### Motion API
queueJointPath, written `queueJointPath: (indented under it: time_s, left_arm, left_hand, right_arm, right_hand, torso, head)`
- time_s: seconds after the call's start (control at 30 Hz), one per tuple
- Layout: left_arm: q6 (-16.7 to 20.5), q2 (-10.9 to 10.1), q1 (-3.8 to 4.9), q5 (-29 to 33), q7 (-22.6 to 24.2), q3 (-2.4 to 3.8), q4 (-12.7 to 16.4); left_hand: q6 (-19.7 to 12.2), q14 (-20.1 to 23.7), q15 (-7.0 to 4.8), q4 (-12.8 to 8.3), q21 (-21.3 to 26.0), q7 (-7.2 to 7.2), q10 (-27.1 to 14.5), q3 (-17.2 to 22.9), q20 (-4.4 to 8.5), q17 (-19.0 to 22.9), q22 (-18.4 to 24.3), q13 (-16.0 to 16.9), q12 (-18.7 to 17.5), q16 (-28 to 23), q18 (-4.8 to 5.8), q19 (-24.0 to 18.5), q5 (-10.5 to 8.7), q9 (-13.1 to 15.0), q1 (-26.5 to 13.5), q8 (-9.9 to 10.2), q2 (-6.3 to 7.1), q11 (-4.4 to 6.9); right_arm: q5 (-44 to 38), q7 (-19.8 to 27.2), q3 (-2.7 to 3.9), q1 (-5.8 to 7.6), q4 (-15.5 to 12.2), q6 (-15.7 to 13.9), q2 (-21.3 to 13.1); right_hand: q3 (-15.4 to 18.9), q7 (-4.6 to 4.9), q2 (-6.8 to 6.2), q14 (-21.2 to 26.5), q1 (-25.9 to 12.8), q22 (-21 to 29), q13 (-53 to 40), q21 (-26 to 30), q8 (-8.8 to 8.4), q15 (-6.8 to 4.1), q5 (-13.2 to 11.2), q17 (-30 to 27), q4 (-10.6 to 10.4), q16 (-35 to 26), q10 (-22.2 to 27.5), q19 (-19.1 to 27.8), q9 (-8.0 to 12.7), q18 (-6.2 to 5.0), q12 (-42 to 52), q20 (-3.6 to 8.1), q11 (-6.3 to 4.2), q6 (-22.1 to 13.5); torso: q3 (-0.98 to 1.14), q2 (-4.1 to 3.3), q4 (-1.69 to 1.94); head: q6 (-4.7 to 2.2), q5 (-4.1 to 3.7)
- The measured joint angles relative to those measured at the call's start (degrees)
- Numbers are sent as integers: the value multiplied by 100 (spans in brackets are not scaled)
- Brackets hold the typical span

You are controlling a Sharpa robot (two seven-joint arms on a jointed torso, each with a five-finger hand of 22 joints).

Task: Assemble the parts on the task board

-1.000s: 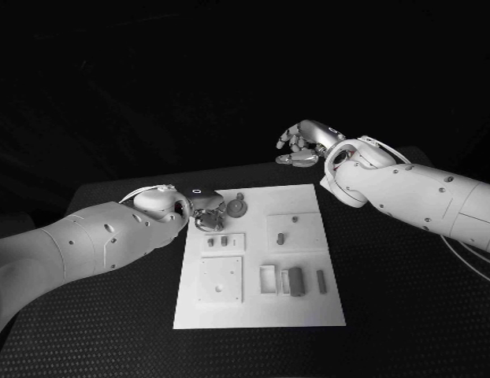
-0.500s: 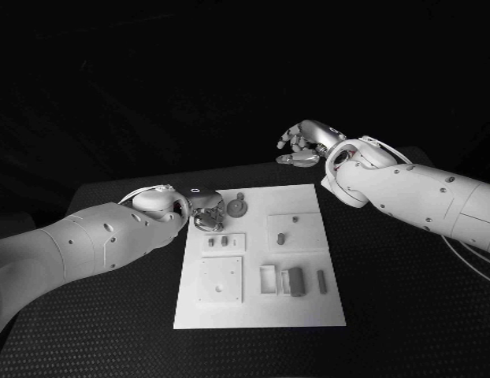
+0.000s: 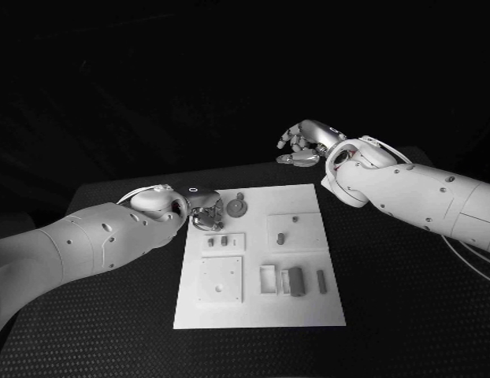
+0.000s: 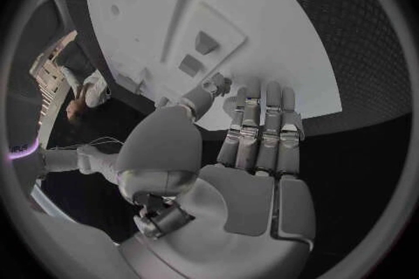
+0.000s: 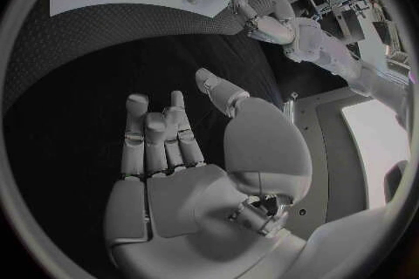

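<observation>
One round part [image 3: 236, 207] flat at the task board's [image 3: 302, 311] far corner

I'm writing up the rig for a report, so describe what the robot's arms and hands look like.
Both arms are smooth white shells with small dark dots along them. The left arm and right arm each end in a rounded wrist. Each robot hand is silver metal with segmented fingers, flat palm plates and a bulbous thumb base: left robot hand, right robot hand. A thin pale cable loops round the right wrist.

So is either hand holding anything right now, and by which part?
The right hand holds nothing, fingers apart. The left hand is at the task board's far left corner by a round part; a hold cannot be told.
</observation>
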State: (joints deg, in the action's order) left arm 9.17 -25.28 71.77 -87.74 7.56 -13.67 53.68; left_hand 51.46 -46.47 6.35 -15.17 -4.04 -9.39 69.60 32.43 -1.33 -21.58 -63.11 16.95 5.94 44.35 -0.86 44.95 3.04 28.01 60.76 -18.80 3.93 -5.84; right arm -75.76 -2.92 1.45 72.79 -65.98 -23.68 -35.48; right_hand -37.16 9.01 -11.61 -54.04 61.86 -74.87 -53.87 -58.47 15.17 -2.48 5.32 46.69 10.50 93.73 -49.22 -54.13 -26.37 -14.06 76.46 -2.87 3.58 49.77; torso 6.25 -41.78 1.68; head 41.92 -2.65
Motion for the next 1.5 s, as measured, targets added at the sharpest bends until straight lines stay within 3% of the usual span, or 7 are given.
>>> queueJointPath:
  time_s: [0.77,0.97,1.07,1.17,1.23,1.3,1.5]
  left_arm:
    - [127,-310,-2,161,-7,-1,32]
    - [162,-508,-18,381,-13,10,138]
    - [174,-708,-22,853,-15,82,246]
    - [200,-910,-22,1648,-21,306,354]
    - [234,-1023,-12,2178,-23,405,449]
    - [274,-1144,-10,2752,-21,501,567]
    - [291,-1474,-7,4484,59,568,951]
  left_hand:
    - [-60,0,0,31,0,-21,-36,1,0,-27,18,6,-27,-47,0,0,0,-12,30,34,197,-5]
    - [-60,0,0,69,0,-21,-36,39,0,-43,20,17,-27,-47,0,0,0,-12,30,34,197,-5]
    - [-60,0,0,70,0,-21,-79,40,0,-48,29,17,-69,-72,0,0,0,-11,49,34,177,-26]
    - [-84,-18,18,70,0,-44,-202,40,0,-59,35,-1,-129,-89,0,0,0,-13,84,34,142,-90]
    - [-91,-37,26,70,0,-52,-256,40,1,-76,35,-17,-151,-89,-1,0,0,-19,84,34,142,-113]
    - [-112,-64,0,70,0,-73,-256,40,22,-86,35,-17,-151,-89,0,22,0,-19,84,34,142,-114]
    - [-132,-64,0,91,0,-52,-256,20,22,-86,45,-17,-151,-89,-1,21,0,-19,48,34,107,-114]
  right_arm:
    - [78,16,0,-1,-149,47,-138]
    - [133,90,-2,-10,-235,75,-263]
    - [173,157,-2,-38,-324,121,-385]
    - [214,240,-8,-84,-462,199,-522]
    - [232,285,-13,-121,-558,257,-608]
    - [235,326,-35,-161,-638,335,-697]
    - [40,397,-129,-290,-840,600,-916]
  right_hand:
    - [0,25,0,36,0,-5,12,52,0,36,0,-23,0,-62,21,42,11,-25,-6,0,21,-45]
    - [-34,52,53,128,53,92,267,309,42,35,0,-203,136,-431,72,227,21,-63,-413,-103,13,-93]
    - [-78,52,188,155,125,207,855,550,88,23,0,-410,326,-871,54,344,32,-115,-1159,-201,20,-95]
    - [-144,50,272,53,180,275,1393,688,101,13,0,-691,445,-1336,-39,381,44,-144,-1902,-236,-1,-111]
    - [-205,51,327,-182,173,272,2320,676,152,167,0,-759,528,-1446,-194,319,45,-142,-3121,-201,81,-112]
    - [-190,83,372,-299,206,245,2958,666,179,130,0,-776,556,-1481,-447,248,52,-105,-3993,-173,133,-101]
    - [-164,117,400,-535,234,212,3685,665,288,214,0,-757,560,-1510,-786,32,80,-39,-5104,-116,227,-118]
  torso:
    - [-2,-1,0]
    - [-2,-2,-1]
    - [-3,-3,-1]
    - [-3,-2,-1]
    - [-3,0,-1]
    - [-3,4,-2]
    - [-9,12,-2]
  head:
    - [-30,-8]
    - [-63,-27]
    - [-99,-56]
    - [-140,-102]
    - [-165,-137]
    - [-182,-169]
    - [-232,-226]
